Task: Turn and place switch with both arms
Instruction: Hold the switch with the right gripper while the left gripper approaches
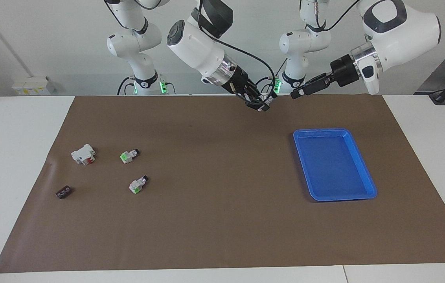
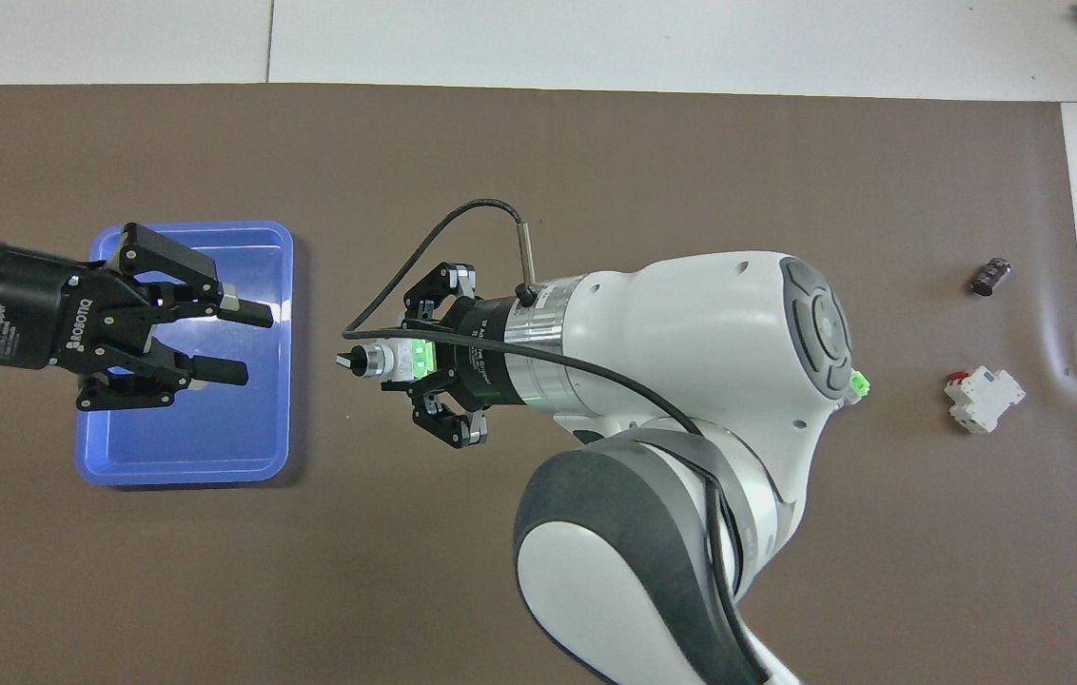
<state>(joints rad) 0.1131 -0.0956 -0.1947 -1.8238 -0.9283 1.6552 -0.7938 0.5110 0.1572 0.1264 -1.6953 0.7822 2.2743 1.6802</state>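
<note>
right gripper (image 2: 405, 366) has the white-grey switch with green part (image 2: 396, 360) pinched between its fingers, black round cap poking out toward the left gripper (image 2: 232, 341) (fingers spread, holding nothing) over the blue plastic tray (image 2: 191, 457)

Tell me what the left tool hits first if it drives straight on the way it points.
Probably the switch held in the right tool: the open left tool points at its round cap, though relative height is uncertain.

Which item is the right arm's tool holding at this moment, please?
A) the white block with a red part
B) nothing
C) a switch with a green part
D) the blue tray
C: in the overhead view the right tool is shut on a switch, its green part and round cap showing between the fingers, in the air.
</note>
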